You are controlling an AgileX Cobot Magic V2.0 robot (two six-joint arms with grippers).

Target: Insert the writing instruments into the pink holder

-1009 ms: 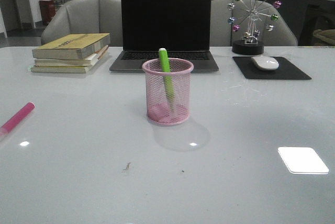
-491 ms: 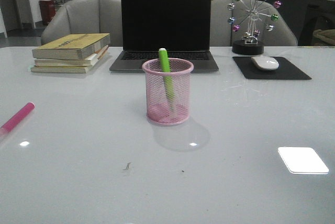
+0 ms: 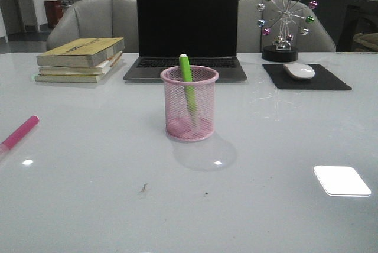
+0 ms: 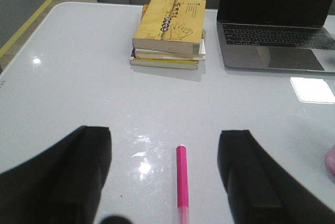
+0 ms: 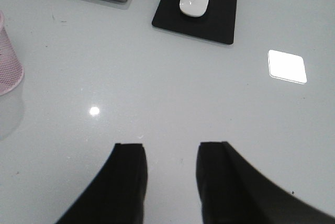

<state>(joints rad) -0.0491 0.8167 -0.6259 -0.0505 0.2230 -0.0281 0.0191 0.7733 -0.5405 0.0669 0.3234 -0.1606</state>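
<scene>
The pink mesh holder (image 3: 189,104) stands upright mid-table, and the green marker (image 3: 187,84) leans inside it with its tip above the rim. The magenta marker (image 3: 19,133) lies flat near the table's left edge. In the left wrist view that marker (image 4: 181,181) lies on the table between the wide-apart fingers of my left gripper (image 4: 166,132), which hangs open above it without touching. My right gripper (image 5: 171,146) is open over bare table with nothing between its fingers; the holder's edge (image 5: 8,67) shows at the side of that view. Neither gripper appears in the front view.
A stack of books (image 3: 80,59) lies at the back left and an open laptop (image 3: 186,34) behind the holder. A white mouse (image 3: 299,70) rests on a black pad (image 3: 305,77) at the back right, next to a ferris-wheel ornament (image 3: 284,22).
</scene>
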